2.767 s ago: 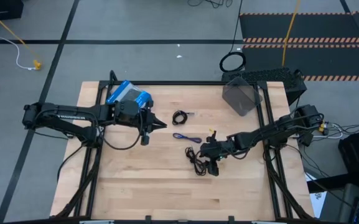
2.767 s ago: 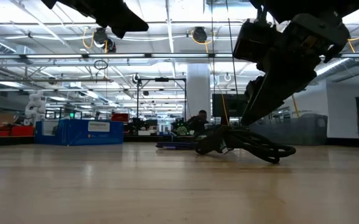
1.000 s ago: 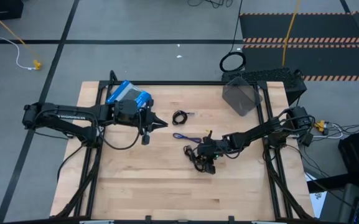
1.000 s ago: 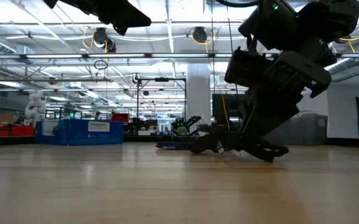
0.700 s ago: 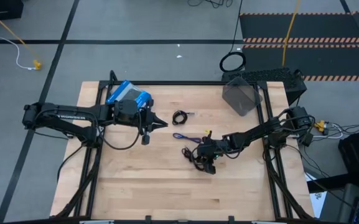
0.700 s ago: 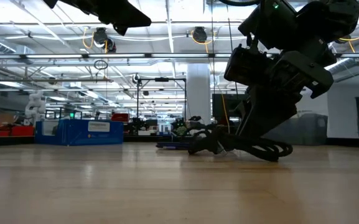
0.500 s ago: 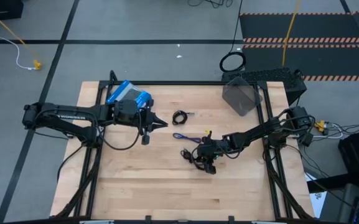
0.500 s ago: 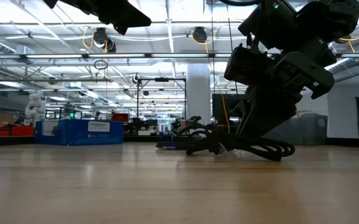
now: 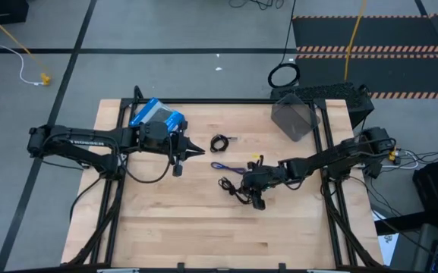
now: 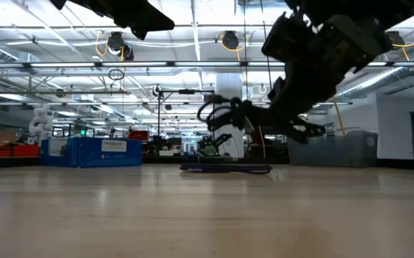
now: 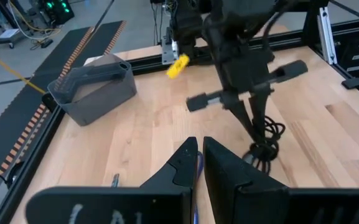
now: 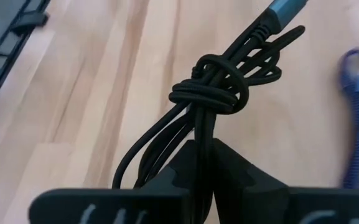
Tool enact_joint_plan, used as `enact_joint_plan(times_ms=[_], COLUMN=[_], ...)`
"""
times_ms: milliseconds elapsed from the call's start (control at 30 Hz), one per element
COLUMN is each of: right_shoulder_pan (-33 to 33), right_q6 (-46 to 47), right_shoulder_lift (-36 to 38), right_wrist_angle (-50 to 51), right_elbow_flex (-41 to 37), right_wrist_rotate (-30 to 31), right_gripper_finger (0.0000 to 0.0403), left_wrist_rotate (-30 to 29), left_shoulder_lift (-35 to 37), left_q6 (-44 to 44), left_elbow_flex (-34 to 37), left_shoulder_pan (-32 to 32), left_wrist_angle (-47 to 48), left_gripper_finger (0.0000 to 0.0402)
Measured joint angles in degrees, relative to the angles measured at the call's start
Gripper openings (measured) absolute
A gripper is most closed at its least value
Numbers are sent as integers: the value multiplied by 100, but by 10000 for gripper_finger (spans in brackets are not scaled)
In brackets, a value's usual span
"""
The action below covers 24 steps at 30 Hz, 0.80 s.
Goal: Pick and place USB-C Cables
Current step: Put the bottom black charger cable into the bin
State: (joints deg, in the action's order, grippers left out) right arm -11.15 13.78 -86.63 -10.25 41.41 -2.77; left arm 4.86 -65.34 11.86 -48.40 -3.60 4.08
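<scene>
Carrying was the step in hand: your right gripper [image 12: 205, 163] had its fingers pinched on the black bundled cable [image 12: 226, 84], which hung knotted just ahead of the fingertips, clear of the table [image 10: 192, 215] in the low view. The blue-purple cable [image 9: 226, 167] lay on the wood just beyond those fingers, the coiled black one [image 9: 219, 142] farther off. Your left gripper [image 11: 199, 163] waited, fingers nearly together, gripping nothing. Next, you likely needed to bring the bundle to the grey bin [image 9: 293, 116] and let go.

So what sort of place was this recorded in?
Probably an industrial lab or workshop: bare concrete floor around the wooden table, striped hazard matting, overhead strip lights and pipework.
</scene>
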Motion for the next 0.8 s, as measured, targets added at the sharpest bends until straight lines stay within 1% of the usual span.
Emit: enact_joint_plan(times_ms=[100, 200, 467, 733, 800], right_shoulder_pan=[-25, -27, -32, -32, -32], right_q6=[-9, -8, -12, -263, -348], right_shoulder_lift=[289, 572, 1250, 1998, 2180], right_wrist_angle=[235, 606, 1245, 1397, 1411], right_elbow_flex=[0, 0, 0, 0, 0], right_wrist_rotate=[293, 437, 599, 623, 776], right_gripper_finger=[19, 19, 18, 18, 18], left_wrist_rotate=[0, 0, 0, 0, 1], left_shoulder_lift=[0, 0, 0, 0, 0], left_q6=[-2, -2, -147, -440, -502], left_elbow_flex=[0, 0, 0, 0, 0], left_shoulder_pan=[-2, 0, 0, 0, 3], left_wrist_angle=[-7, -15, -11, 37, 37], left_gripper_finger=[31, 31, 31, 31, 31])
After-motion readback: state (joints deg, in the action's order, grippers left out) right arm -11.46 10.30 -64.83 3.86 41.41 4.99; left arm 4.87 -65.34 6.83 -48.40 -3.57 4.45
